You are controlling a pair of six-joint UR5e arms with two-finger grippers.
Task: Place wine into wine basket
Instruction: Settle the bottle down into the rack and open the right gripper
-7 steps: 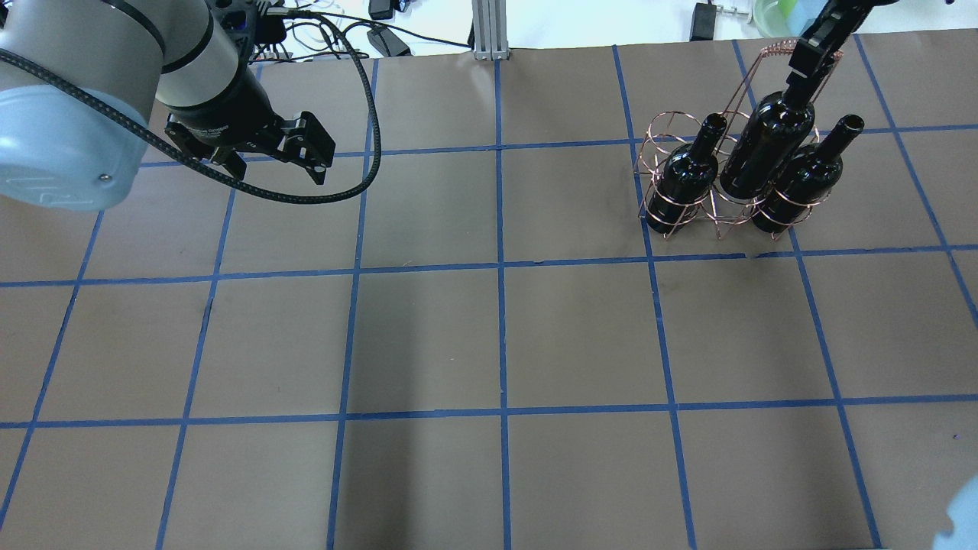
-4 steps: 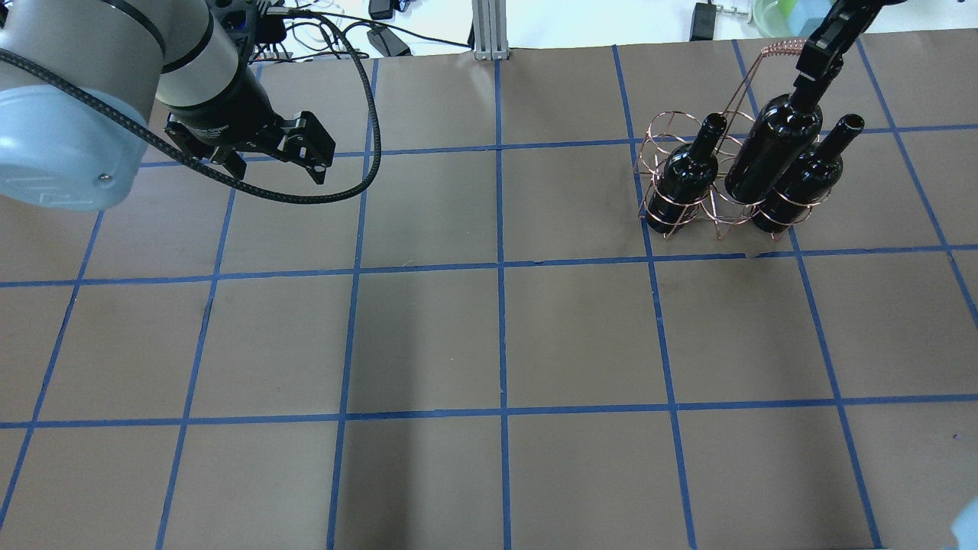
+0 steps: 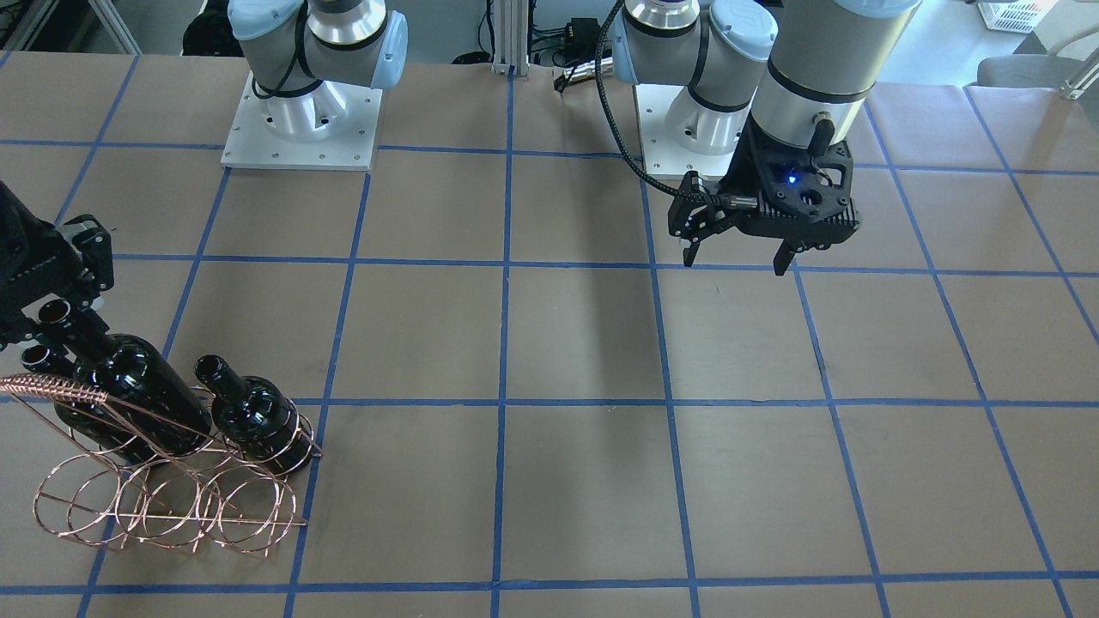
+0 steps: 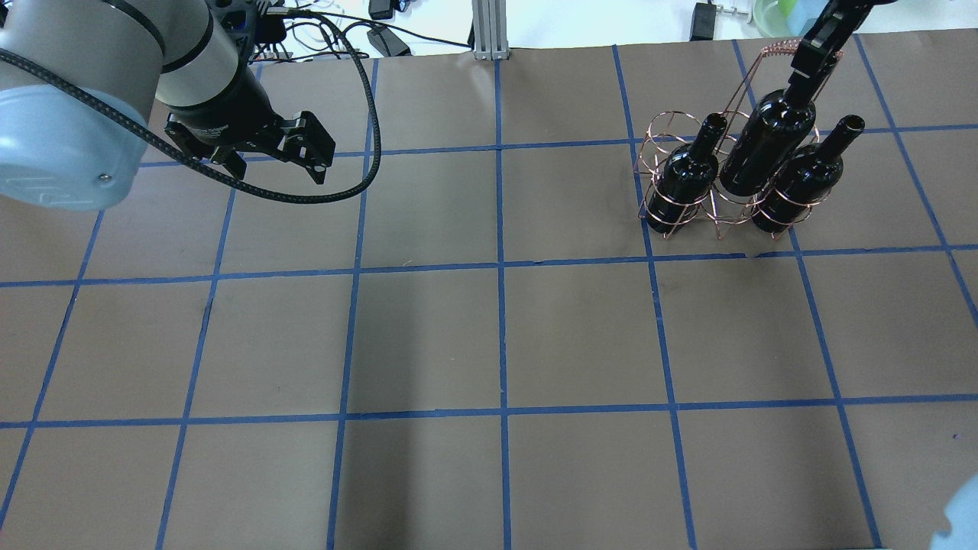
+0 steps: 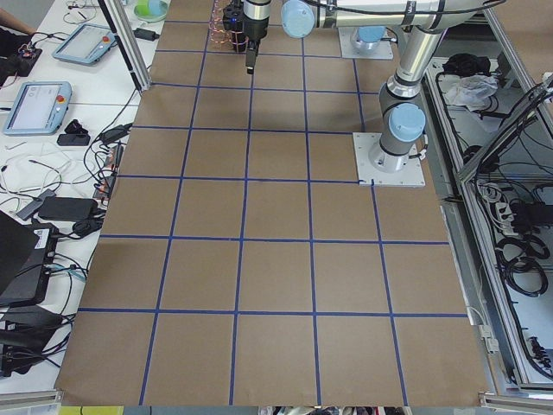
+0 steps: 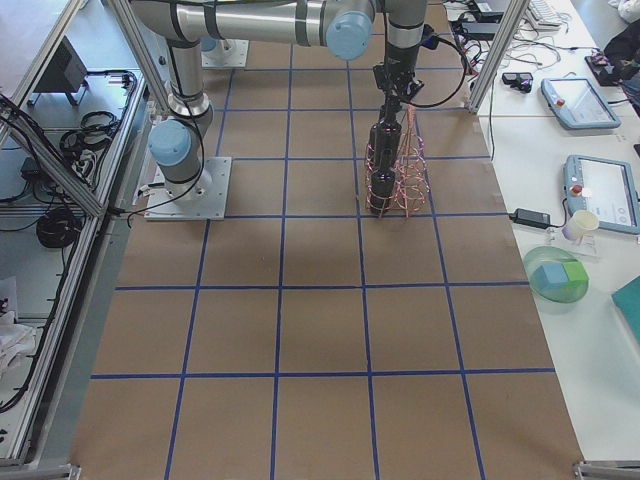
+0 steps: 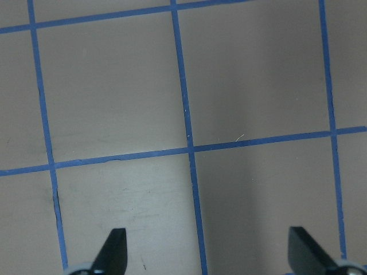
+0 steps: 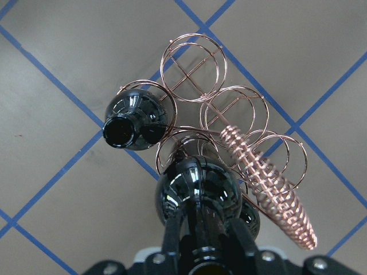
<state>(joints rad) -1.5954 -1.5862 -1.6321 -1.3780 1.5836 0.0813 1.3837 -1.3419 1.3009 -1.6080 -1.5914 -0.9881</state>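
In the overhead view the wine basket (image 4: 718,210) is standing on the surface (image 4: 489,344), at the upper right of the frame. The wine (image 4: 768,153) is held just above its place in it, between the left bottle (image 4: 684,179) and the right bottle (image 4: 798,187).

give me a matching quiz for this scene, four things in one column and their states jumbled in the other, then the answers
Things
A. left two-finger gripper
B. right two-finger gripper
C. rose-gold thin-wire wine basket
D. middle glossy dark glass wine bottle

States
1. held by its neck
2. open over the brown table, holding nothing
3. shut on a bottle's neck
4. standing on the table with some rings empty

Pairs: A-2, B-3, C-4, D-1
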